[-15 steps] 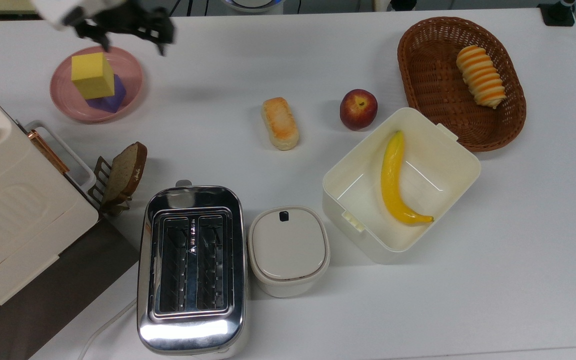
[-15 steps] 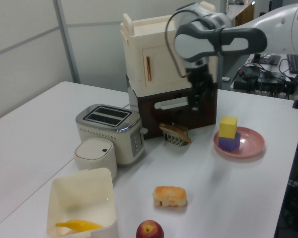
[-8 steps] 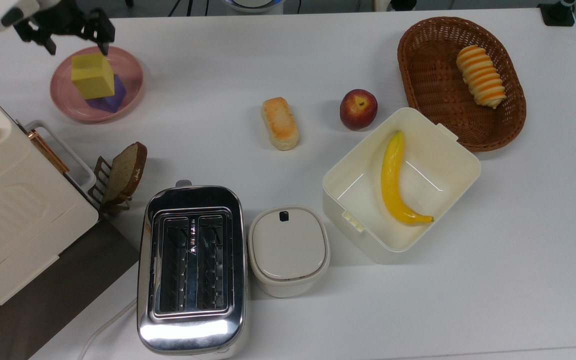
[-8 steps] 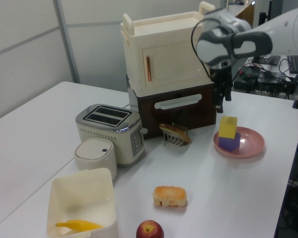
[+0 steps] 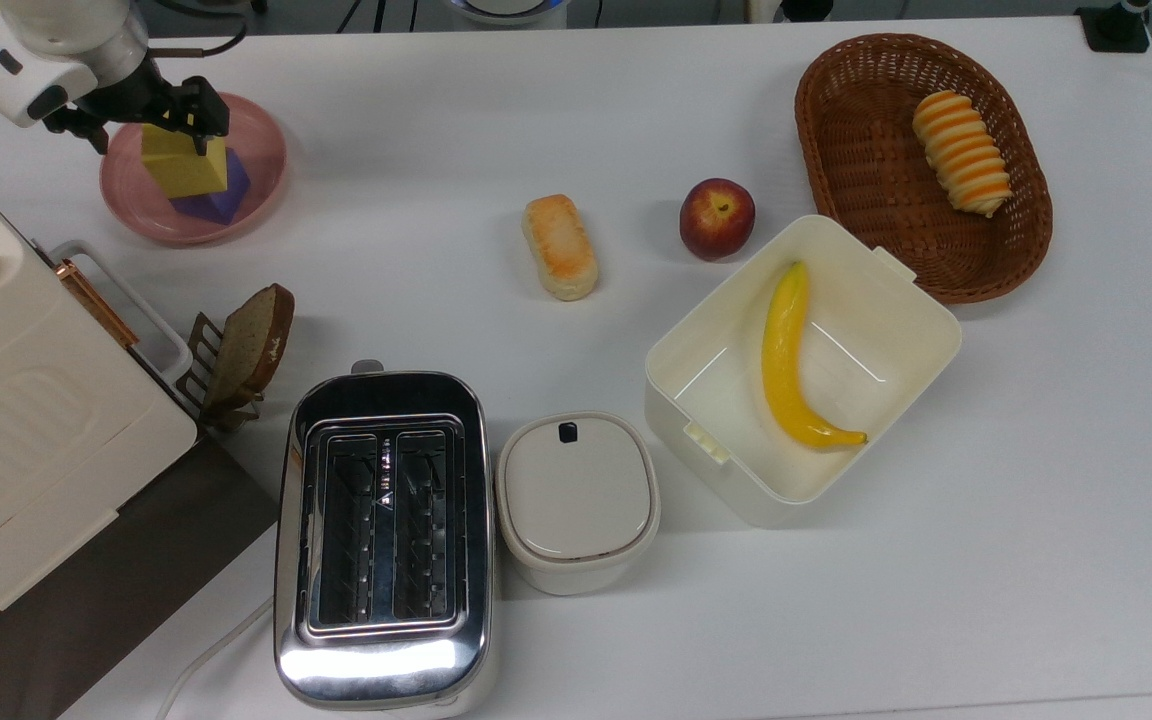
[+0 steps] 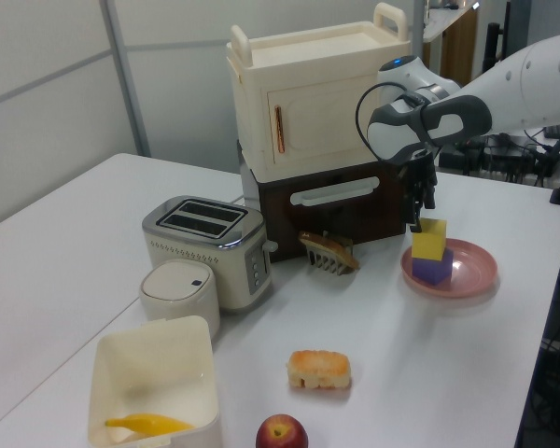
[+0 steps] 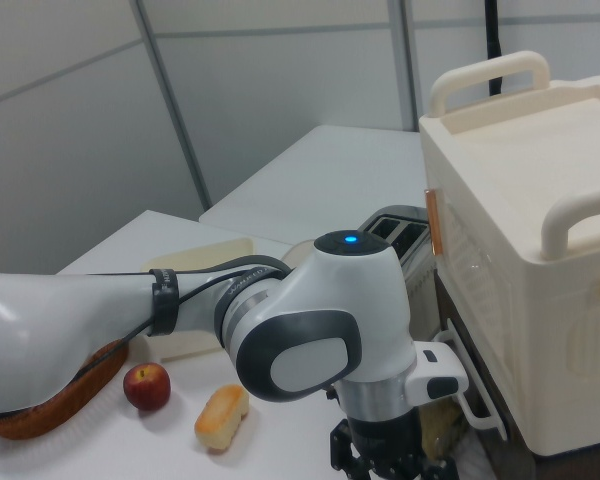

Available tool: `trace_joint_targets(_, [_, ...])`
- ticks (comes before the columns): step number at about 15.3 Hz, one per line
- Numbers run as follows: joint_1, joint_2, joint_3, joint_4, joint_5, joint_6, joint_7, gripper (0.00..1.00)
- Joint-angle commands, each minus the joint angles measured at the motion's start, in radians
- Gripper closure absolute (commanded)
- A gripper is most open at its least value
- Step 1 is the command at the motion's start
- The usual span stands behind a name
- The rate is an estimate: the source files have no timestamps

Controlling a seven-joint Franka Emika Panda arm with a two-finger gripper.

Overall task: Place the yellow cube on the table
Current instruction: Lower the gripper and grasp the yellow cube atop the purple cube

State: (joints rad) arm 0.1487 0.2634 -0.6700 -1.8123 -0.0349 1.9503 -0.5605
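At the upper left of the top view, the matte yellow foam cube [image 5: 181, 165] sits on the purple cube [image 5: 221, 195] in the round pink plate [image 5: 261, 160], black two-finger gripper [image 5: 146, 122] open astride it, ungrasped; lift and transfer to the white table [image 5: 436, 130] remain

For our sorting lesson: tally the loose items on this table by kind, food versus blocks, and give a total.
Food: 5 (banana, peach, bread roll, striped pastry, bread slice)
Blocks: 2 (yellow cube, purple cube)
Total: 7
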Motion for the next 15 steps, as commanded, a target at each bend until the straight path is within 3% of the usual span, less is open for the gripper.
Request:
trace_joint_targets(1, [0.015,-0.024,-0.008,-0.054,-0.014,0.029,-0.016,0.00])
trace_joint_targets(10, [0.018,-0.035,-0.003,-0.094,-0.002,0.016,-0.010,0.03])
trace_joint_targets(11, [0.018,-0.035,-0.003,-0.094,0.003,0.015,-0.006,0.15])
trace_joint_targets(12, [0.018,-0.036,-0.002,-0.094,0.004,0.012,-0.004,0.35])
trace_joint_targets(14, [0.053,-0.056,0.001,-0.085,0.038,-0.099,-0.002,0.93])
trace_joint_targets(15, [0.081,-0.084,0.001,-0.084,0.044,-0.150,-0.001,1.00])
